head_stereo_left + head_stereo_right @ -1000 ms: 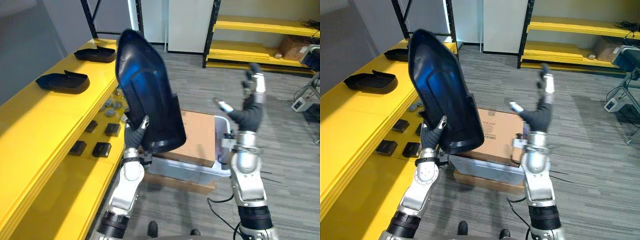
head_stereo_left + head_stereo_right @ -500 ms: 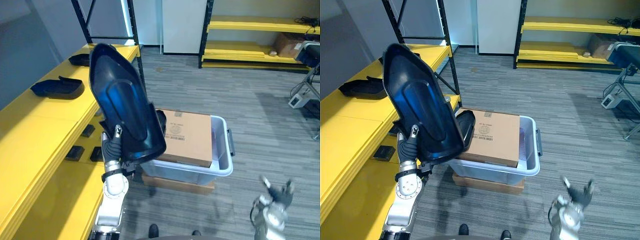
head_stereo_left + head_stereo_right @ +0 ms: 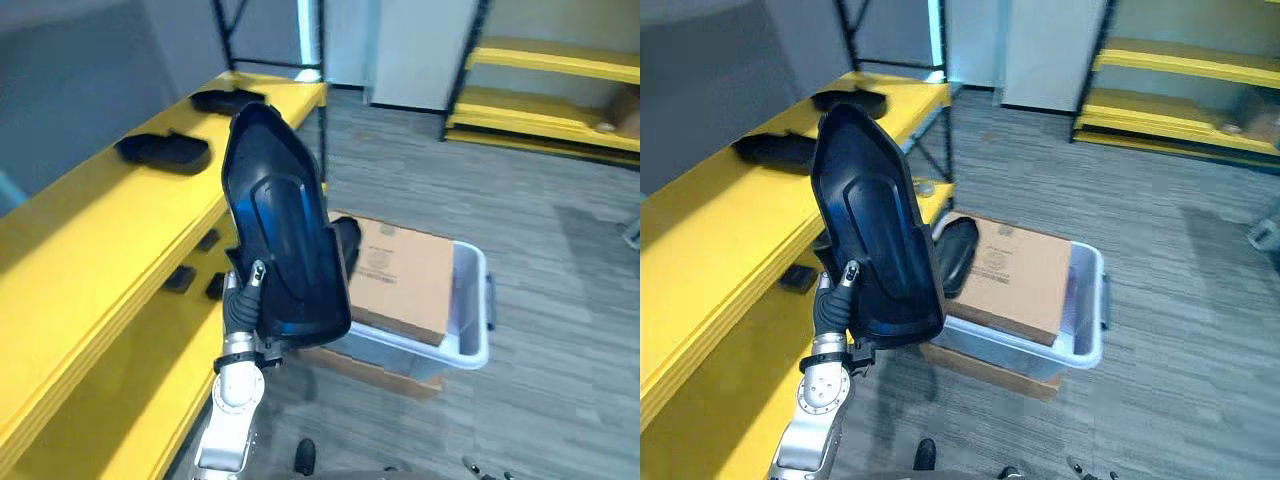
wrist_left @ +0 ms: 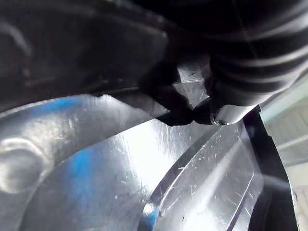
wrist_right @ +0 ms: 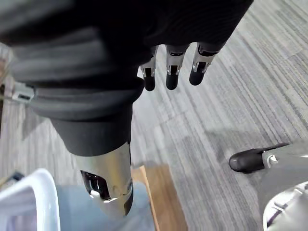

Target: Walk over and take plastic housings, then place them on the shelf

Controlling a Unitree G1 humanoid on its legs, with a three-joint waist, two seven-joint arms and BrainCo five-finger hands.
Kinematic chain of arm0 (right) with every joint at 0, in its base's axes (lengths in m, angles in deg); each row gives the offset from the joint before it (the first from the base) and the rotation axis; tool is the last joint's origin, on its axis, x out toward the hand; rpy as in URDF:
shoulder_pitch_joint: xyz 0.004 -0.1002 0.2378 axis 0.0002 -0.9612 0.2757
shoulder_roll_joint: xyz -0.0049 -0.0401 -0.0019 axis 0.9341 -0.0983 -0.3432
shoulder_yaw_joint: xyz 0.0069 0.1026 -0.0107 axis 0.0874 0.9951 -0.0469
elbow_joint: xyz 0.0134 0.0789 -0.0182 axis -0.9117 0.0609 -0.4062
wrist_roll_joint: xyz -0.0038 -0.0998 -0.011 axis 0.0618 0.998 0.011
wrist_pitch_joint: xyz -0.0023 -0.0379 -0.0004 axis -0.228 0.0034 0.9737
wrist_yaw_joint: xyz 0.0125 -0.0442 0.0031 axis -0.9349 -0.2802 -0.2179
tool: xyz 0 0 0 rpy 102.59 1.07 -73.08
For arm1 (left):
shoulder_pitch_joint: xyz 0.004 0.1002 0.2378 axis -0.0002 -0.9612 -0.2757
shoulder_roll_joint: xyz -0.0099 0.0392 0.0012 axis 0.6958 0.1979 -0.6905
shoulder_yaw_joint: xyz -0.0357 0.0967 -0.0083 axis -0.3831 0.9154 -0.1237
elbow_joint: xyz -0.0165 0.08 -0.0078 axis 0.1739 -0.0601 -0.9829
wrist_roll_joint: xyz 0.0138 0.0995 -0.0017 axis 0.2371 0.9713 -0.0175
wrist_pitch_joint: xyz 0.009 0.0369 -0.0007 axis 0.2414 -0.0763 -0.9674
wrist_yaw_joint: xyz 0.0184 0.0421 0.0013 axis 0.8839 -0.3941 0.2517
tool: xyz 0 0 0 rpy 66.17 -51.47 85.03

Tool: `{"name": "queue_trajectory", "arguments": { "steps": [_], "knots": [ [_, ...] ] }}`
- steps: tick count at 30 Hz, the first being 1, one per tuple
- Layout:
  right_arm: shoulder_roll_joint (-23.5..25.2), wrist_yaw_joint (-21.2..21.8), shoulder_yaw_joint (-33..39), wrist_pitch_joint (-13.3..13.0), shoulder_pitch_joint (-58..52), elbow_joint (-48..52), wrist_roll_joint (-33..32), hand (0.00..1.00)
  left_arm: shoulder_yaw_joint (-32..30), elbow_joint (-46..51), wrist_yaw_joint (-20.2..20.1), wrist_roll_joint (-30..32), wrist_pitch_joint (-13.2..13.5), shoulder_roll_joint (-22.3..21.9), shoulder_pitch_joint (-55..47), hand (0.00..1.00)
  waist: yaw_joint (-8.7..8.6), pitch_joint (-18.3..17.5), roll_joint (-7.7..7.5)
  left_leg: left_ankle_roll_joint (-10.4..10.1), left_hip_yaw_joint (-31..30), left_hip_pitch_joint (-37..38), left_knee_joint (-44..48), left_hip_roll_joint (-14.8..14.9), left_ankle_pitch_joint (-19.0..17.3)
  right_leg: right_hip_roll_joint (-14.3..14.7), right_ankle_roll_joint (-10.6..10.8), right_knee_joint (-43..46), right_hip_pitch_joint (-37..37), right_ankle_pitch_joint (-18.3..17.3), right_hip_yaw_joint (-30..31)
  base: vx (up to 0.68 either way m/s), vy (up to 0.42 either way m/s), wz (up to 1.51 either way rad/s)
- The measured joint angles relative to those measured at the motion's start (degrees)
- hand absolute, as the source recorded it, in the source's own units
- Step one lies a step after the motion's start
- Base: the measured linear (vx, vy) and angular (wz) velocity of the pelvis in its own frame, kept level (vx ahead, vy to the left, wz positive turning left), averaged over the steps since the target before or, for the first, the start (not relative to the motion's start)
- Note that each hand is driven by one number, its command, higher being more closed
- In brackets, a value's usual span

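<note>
Grey striped carpet [image 3: 560,250] runs between a long yellow shelf [image 3: 110,230] on the robot's left and more yellow racking along the far wall. Held up over the shelf's edge is the plastic housing [image 3: 285,240], a large, glossy, dark blue-black shell. It is long and tapered, standing nearly upright with its narrow end high and its hollow, ribbed inner face turned toward the camera. The left hand [image 3: 243,300] grips it at the lower rim, thumb pressed on the inner face and fingers curled behind. The left wrist view shows a dark tip against the scratched, shiny inside of the shell. Two black housings [image 3: 165,150] lie flat on the shelf's top farther along, well apart from the held one. Just past the held shell sits a clear bin [image 3: 470,320] with a cardboard box [image 3: 405,275] in it and a smaller dark housing [image 3: 345,245] leaning against the box's left side. The right hand [image 5: 173,65] hangs over the carpet beside the bin's corner, fingers straight and loose, holding nothing. A second ago that hand was raised in front of the bin with its fingers spread. Half a second ago it had dropped to the low right edge of the eye views. The whole scene has shifted in the eye views since then, so the camera has moved. The left hand's grip on the shell is unchanged.
</note>
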Motion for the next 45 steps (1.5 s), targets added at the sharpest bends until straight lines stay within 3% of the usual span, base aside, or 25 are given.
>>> {"name": "queue_trajectory", "arguments": {
  "steps": [1, 2, 3, 4, 7, 9, 12, 13, 14, 15, 16, 18, 22, 25, 26, 27, 28, 30, 31, 33, 36, 41, 45],
  "knots": [
    [0.5, 0.0, -0.4, -0.2, 0.3, 0.7, 0.0, 0.00, 0.0, 0.3, 0.0, -0.4, 0.2, -0.1, 0.1, 1.00, 0.15, 0.6, -1.34, 0.7, 0.9, -0.9, 1.6, -0.3, -0.5, -1.5, -0.1, 0.8, -0.1, -0.8, -1.9, 0.01, 0.074, 1.82],
    [0.3, 0.0, -0.7, -0.3, 1.0, 1.4, 0.0, 0.00, 0.0, 1.0, 0.1, -0.9, 0.4, -0.4, 0.1, 1.00, 0.65, 0.8, -0.85, 2.6, 4.1, -3.5, 6.9, -0.4, -1.8, -3.1, 0.2, 2.7, 0.3, -2.1, -4.4, 0.09, 0.072, 1.40],
    [-0.2, 0.0, -1.8, -0.4, 2.1, 3.2, 0.0, 0.00, -0.1, 2.0, 0.3, -1.6, 0.4, -1.0, -0.1, 1.00, 0.59, 1.0, 0.24, 3.9, 8.8, -4.5, 11.6, 1.4, -3.3, -3.9, 1.3, 6.2, 1.3, -3.8, -7.5, 0.10, 0.040, 1.62],
    [0.0, 0.1, -2.9, -0.4, 2.8, 4.2, 0.0, 0.00, -0.1, 2.2, 0.1, -2.0, 0.7, -1.4, -0.3, 1.00, 0.58, 1.0, -0.60, 4.8, 12.3, -4.5, 12.4, 1.2, -3.9, -6.2, 2.0, 8.9, 2.6, -5.0, -9.4, 0.10, 0.029, 1.29],
    [1.2, 1.1, -5.8, -0.7, 4.2, 6.9, 0.6, 0.00, 0.3, 2.4, -0.2, -2.1, 2.0, -2.6, -0.7, 1.00, 1.32, 1.0, -1.10, 6.5, 22.1, -4.4, 14.7, 3.2, -6.4, -6.9, 3.6, 7.0, 6.3, -4.6, -13.8, 0.11, 0.030, 0.83],
    [2.2, 1.6, -6.7, -0.4, 4.7, 7.5, 0.9, 0.00, 0.2, 2.4, -0.4, -2.1, 2.1, -3.1, -0.8, 1.00, 3.24, 0.9, -1.37, 6.2, 21.8, -5.1, 17.2, 2.7, -7.9, -7.0, 4.4, 6.0, 7.3, -3.9, -14.2, 0.18, 0.063, 0.23],
    [3.1, 2.5, -7.5, 0.0, 4.9, 7.7, 2.6, 0.00, 0.4, 2.5, -1.6, -3.0, 2.1, -3.2, -0.8, 1.00, 3.31, 1.3, -2.27, 6.5, 19.4, -5.6, 21.7, 0.2, -12.0, -9.4, 4.3, 8.6, 9.8, -3.9, -14.5, 0.19, 0.128, 0.53],
    [3.0, 2.5, -7.8, 0.1, 4.8, 7.7, 2.7, 0.00, 0.6, 2.5, -1.7, -3.2, 2.1, -3.2, -0.8, 1.00, 3.32, 1.3, -2.35, 6.7, 19.0, -5.5, 22.9, -0.1, -12.9, -10.5, 3.7, 11.1, 9.7, -4.1, -13.4, 0.17, 0.124, 0.37],
    [2.8, 2.5, -7.9, 0.3, 4.6, 7.7, 2.8, 0.00, 0.7, 2.5, -1.8, -3.2, 2.0, -3.1, -0.8, 1.00, 3.31, 1.5, -2.56, 7.3, 18.0, -4.4, 24.9, -0.7, -14.9, -12.8, -1.8, 18.5, 8.0, -4.2, -8.5, 0.20, 0.150, 0.32],
    [2.8, 2.5, -8.2, 0.6, 4.6, 7.7, 2.9, 0.00, 0.7, 2.5, -1.6, -3.3, 2.0, -2.9, -0.8, 1.00, 3.32, 1.6, -2.71, 6.9, 16.8, -2.7, 25.4, -0.9, -16.5, -13.3, -4.8, 25.7, 4.1, -5.7, 0.1, 0.19, 0.147, 0.31],
    [2.8, 2.6, -8.8, 0.9, 4.7, 7.7, 3.1, 0.00, 0.7, 2.4, -1.4, -3.3, 2.0, -2.9, -0.7, 1.00, 3.25, 1.6, -2.73, 6.6, 16.1, -1.9, 25.3, -0.8, -16.9, -12.2, -3.6, 27.8, 2.4, -6.7, 4.6, 0.17, 0.128, 0.44],
    [3.1, 2.6, -9.3, 1.0, 4.7, 7.6, 3.3, 0.00, 1.8, 2.4, -1.3, -3.3, 2.1, -2.8, -0.4, 1.00, 3.19, 1.4, -3.14, 6.3, 13.5, 1.0, 23.2, -0.9, -17.1, -7.5, 0.7, 28.6, -3.7, -9.5, 15.4, 0.17, 0.083, 0.57],
    [3.2, 2.5, -9.3, 1.0, 4.1, 7.4, 3.3, 0.00, 4.2, -0.2, -1.0, -3.2, 2.2, -1.7, 2.0, 1.00, 2.57, 0.9, -4.47, 5.7, 7.7, 4.8, 20.8, -2.8, -17.2, -2.4, 1.5, 18.2, -10.1, -9.7, 22.6, 0.22, -0.027, 0.78],
    [3.1, 2.5, -10.0, 1.1, 2.7, 6.9, 3.4, 0.00, 5.5, -1.6, -1.0, -3.1, 2.5, -1.7, 2.8, 1.00, 1.49, 0.4, -5.43, 4.4, 2.6, 6.6, 19.9, -4.7, -18.0, -1.4, 1.1, 11.9, -11.6, -8.1, 24.7, 0.20, -0.168, 1.03],
    [3.1, 2.5, -10.1, 1.1, 2.6, 6.9, 3.4, 0.00, 5.6, -1.6, -1.0, -3.1, 2.5, -1.7, 2.8, 1.00, 1.48, 0.4, -5.53, 4.3, 2.4, 6.6, 19.9, -4.8, -18.1, -1.5, 1.0, 11.7, -11.7, -7.9, 24.7, 0.17, -0.203, 0.81],
    [3.2, 2.5, -10.5, 1.1, 1.9, 6.1, 3.4, 0.00, 6.5, -1.7, -1.0, -3.1, 2.7, -1.6, 2.8, 1.00, 1.38, -0.4, -6.96, 3.6, 1.0, 6.6, 19.6, -5.7, -18.8, -2.1, 0.4, 9.6, -11.6, -4.0, 24.1, 0.26, -0.293, 0.92],
    [3.4, 2.5, -10.4, 1.2, 2.1, 5.0, 3.4, 0.00, 7.3, -2.5, -1.0, -3.1, 2.9, -1.8, 2.9, 1.00, 1.51, -0.7, -7.14, 2.5, 0.2, 6.5, 20.0, -4.5, -19.8, -1.9, 0.4, 8.7, -10.1, -0.4, 21.8, 0.27, -0.317, 1.08],
    [3.5, 2.5, -10.4, 1.2, 2.5, 4.9, 3.4, 0.00, 7.7, -3.2, -1.0, -3.1, 2.9, -1.7, 3.0, 1.00, 1.74, -1.2, -5.83, -0.2, 1.9, 5.3, 20.0, -0.8, -18.9, -0.4, -1.1, 7.6, -9.1, -1.1, 17.8, 0.30, -0.346, 0.77],
    [3.7, 2.5, -10.4, 1.2, 3.3, 4.9, 3.4, 0.00, 7.8, -3.5, -1.0, -3.1, 2.8, -1.8, 3.0, 1.00, 1.51, -1.2, -5.81, -2.7, 2.6, 5.4, 18.8, 0.0, -17.3, -0.2, -1.4, 6.9, -8.6, -1.3, 16.2, 0.25, -0.256, 0.61],
    [3.6, 2.4, -10.2, 1.1, 3.4, 5.0, 3.2, 0.00, 8.6, -4.3, -1.2, -3.1, 2.8, -2.1, 3.1, 1.00, 1.31, -1.2, -5.82, -4.8, 3.8, 6.8, 16.4, 1.2, -15.8, 0.4, -1.8, 5.1, -5.8, -1.4, 14.0, 0.23, -0.202, 0.64],
    [3.6, 2.4, -9.8, 0.5, 3.5, 5.1, 3.2, 0.00, 9.2, -4.4, -1.4, -3.1, 2.8, -2.1, 3.4, 1.00, 1.59, -1.7, -5.96, -4.5, 4.9, 8.3, 13.7, 2.7, -14.7, 2.0, -2.2, 2.8, -3.0, -1.6, 12.3, 0.17, -0.133, 0.40],
    [3.3, 2.5, -8.2, 0.2, 3.0, 4.9, 3.2, 0.00, 8.9, -7.2, -1.4, -3.1, 2.8, -2.0, 4.5, 1.00, 1.65, -2.9, -6.40, -4.4, 5.0, 10.1, 12.0, 2.7, -13.7, 2.6, -2.4, -0.1, -0.1, -1.5, 11.7, 0.13, -0.043, 0.23],
    [3.2, 2.5, -7.9, 0.0, 3.4, 3.3, 3.6, 0.00, 8.6, -9.6, -1.3, -2.7, 2.7, -1.3, 5.2, 1.00, 1.58, -4.4, -6.55, -4.3, 6.7, 11.3, 10.2, 3.2, -12.3, 3.7, -4.1, -3.2, 0.9, 1.0, 13.5, 0.07, 0.015, -0.11]
  ]
}}
